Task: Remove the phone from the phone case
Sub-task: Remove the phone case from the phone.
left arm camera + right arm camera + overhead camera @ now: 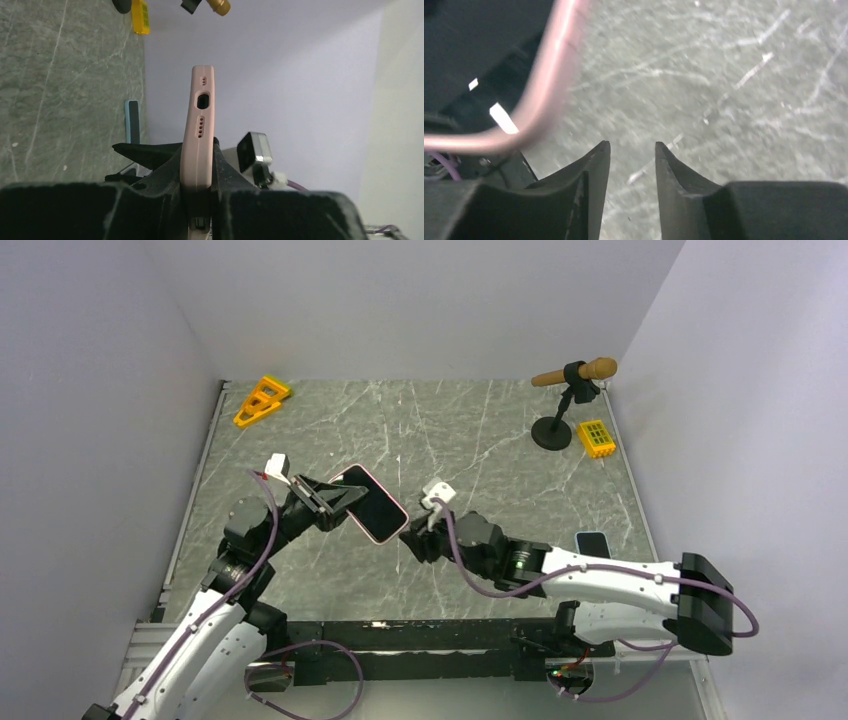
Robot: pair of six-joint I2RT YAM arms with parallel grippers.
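Pinched tight in the left gripper [333, 500], off the surface and just toward 9 o'clock of the centre of the grey marbled table [480, 450]: the pink phone case [372, 505]. Matte and soft-looking, with rounded corners and a thick rim. In the left wrist view, shows its narrow end upward, with an oval port cutout and rows of small round holes. Dark and flat across the broad face; cannot tell whether that is a screen or bare lining.

At 4 o'clock of the case, close to its low corner but apart from it: the right gripper [631, 150], black tapered fingers parted, nothing between them.

Flat on the table at 4 o'clock, beside the right arm: a blue-edged phone [592, 543], dark rounded rectangle.

At 11 o'clock, an orange triangular frame [262, 400]. At 1 o'clock, a black round-footed stand [553, 430] clamping a tan cylinder [575, 373], with a yellow gridded block [596, 438] just at its 3 o'clock.
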